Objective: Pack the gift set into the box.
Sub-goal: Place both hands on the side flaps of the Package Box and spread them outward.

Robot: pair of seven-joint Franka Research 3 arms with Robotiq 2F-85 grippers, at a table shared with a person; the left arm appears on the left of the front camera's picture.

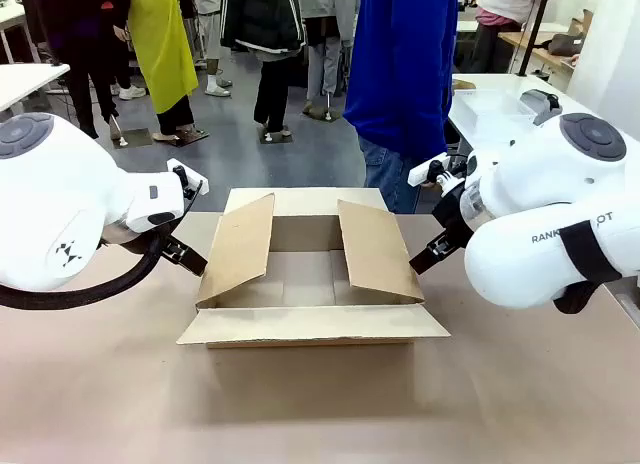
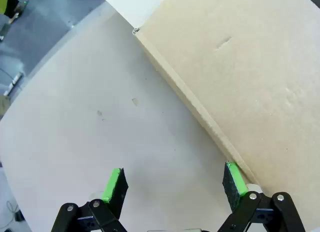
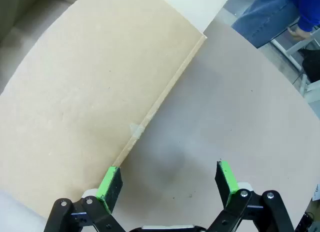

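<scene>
A brown corrugated cardboard carton (image 1: 310, 326) sits in the middle of the pale brown table (image 1: 100, 394) with its top open. Its near flap lies folded outward and flat toward the robot, and its far flap (image 1: 300, 199) is folded outward toward the far side. The left flap (image 1: 238, 246) and the right flap (image 1: 375, 249) stand tilted, leaning in over the opening. Plain cardboard floor shows between them. The white left arm (image 1: 60, 209) reaches in from the left, its black fingers low beside the carton's left side. In the left wrist view, the left gripper (image 2: 174, 186) is spread wide over bare tabletop. One of its green pads (image 2: 113, 184) is over the table, and the other is just beside the slanting edge of a cardboard panel. Whether that pad touches the cardboard cannot be told. The white right arm (image 1: 540, 219) comes in from the right, its fingers low by the carton's right side. In the right wrist view, the right gripper (image 3: 167, 181) is also spread wide with nothing between its pads. One green pad (image 3: 226, 174) hangs over the table, and the other is right at the edge of a cardboard panel, where a small scrap of clear tape (image 3: 135, 129) shows. At the far side of the table, a person in a long blue coat (image 1: 400, 64) and jeans stands just behind the carton.
</scene>
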